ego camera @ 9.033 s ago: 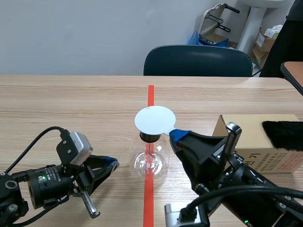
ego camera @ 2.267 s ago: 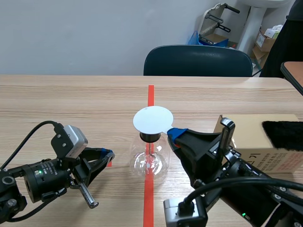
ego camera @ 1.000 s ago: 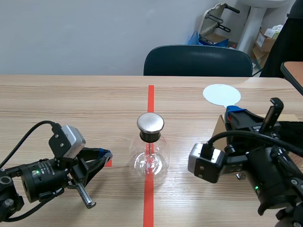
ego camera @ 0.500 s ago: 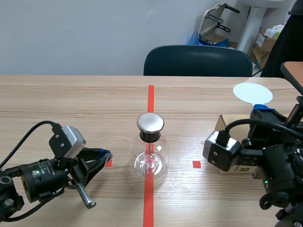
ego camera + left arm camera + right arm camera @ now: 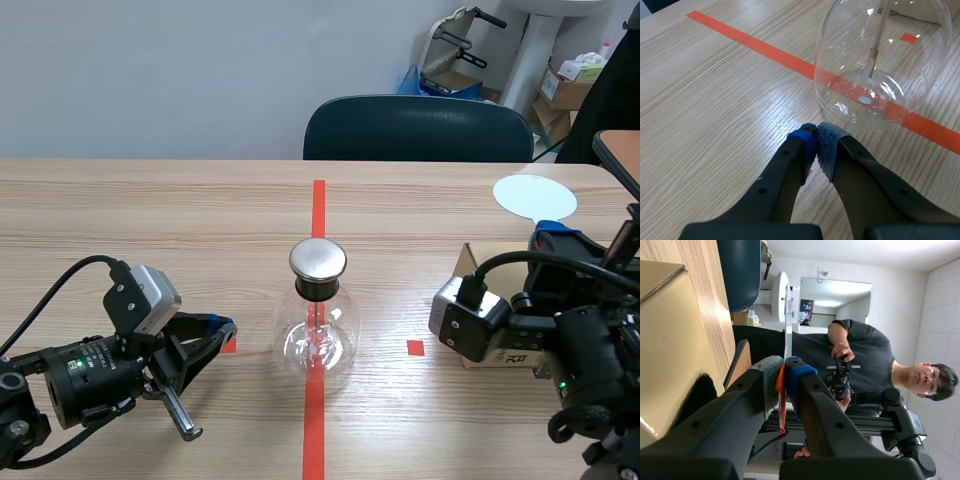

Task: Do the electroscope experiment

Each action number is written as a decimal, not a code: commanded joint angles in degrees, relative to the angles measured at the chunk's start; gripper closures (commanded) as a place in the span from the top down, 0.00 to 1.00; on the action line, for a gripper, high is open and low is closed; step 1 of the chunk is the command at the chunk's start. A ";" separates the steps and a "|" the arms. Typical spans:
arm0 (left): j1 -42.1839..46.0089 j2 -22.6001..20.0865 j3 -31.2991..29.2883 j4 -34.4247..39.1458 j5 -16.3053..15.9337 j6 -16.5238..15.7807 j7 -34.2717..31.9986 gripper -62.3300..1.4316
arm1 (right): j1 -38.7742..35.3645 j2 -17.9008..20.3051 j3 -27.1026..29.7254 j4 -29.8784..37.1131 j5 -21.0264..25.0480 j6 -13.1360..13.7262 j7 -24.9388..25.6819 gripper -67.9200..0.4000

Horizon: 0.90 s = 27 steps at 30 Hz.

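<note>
Glass flask (image 5: 317, 335) is stood on the red stripe (image 5: 318, 210).
The white disc (image 5: 535, 197) is pinched by the right gripper (image 5: 553, 238) at its 2 o'clock; the left gripper (image 5: 222, 328), fingertips (image 5: 805, 142) pressed together, is seen at 9 o'clock.

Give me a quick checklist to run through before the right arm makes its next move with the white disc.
1. Grip: right gripper shut on white disc: ok.
2. Stand: electroscope flask upright on the red line: ok.
3. Top: metal cap bare, nothing touching it: ok.
4. Clearance: left gripper shut, empty, apart from the electroscope flask: ok.
5. Reading: foil strip deflected or not: cannot tell.
6. Rubbing cloth: black fur on the cardboard box, near the right gripper: ok.
</note>
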 commanded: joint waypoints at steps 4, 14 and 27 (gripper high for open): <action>-0.04 0.00 -0.52 0.83 -0.33 0.11 -0.85 0.07 | 0.66 0.11 0.17 0.48 -0.04 -0.66 -0.17 0.02; -0.04 0.00 -0.52 0.83 -0.33 0.11 -0.85 0.07 | 0.66 0.11 0.17 0.48 -0.04 -0.66 0.42 0.02; -0.04 0.00 -0.52 0.83 -0.33 0.11 -0.63 0.07 | 0.66 0.13 0.17 0.48 -0.04 -0.66 0.39 0.02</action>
